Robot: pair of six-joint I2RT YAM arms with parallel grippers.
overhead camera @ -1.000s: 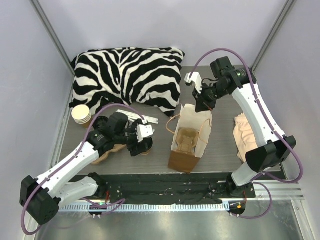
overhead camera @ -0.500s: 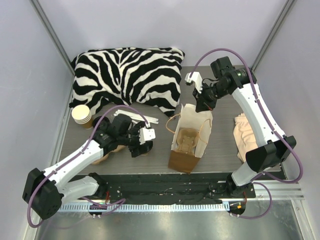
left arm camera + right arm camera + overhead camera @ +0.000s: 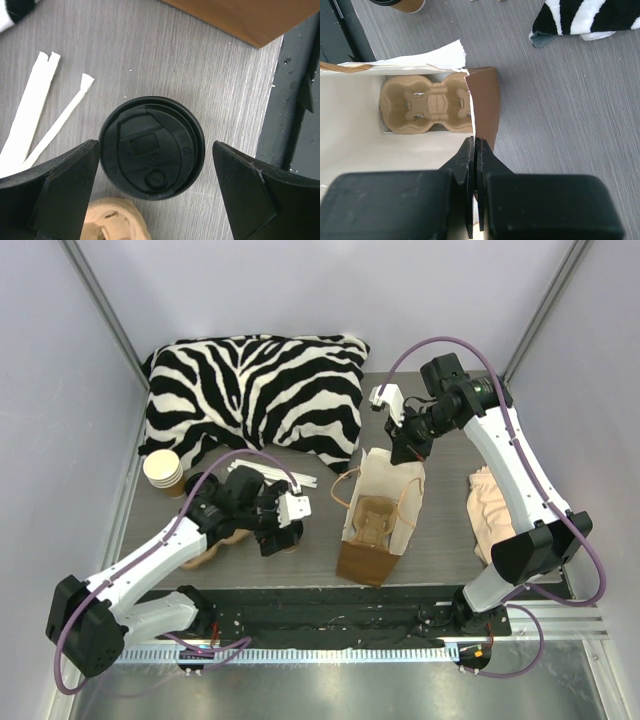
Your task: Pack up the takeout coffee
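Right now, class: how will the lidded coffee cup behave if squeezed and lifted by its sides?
The coffee cup has brown paper walls, so a hard squeeze would probably dent it. Its lid looks smooth plastic, so a grip there might slip. Being round, it would likely roll if tipped.

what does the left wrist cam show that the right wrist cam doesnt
Left wrist only: the whole black lid of the takeout coffee seen from straight above, between the fingers of the open left gripper, plus white paper wrappers beside it. Right wrist only: the right gripper shut on the rim of the paper bag, and the pulp cup carrier at the bag's bottom. Both: the takeout coffee, the paper bag, the grey table and a bit of the zebra pillow.
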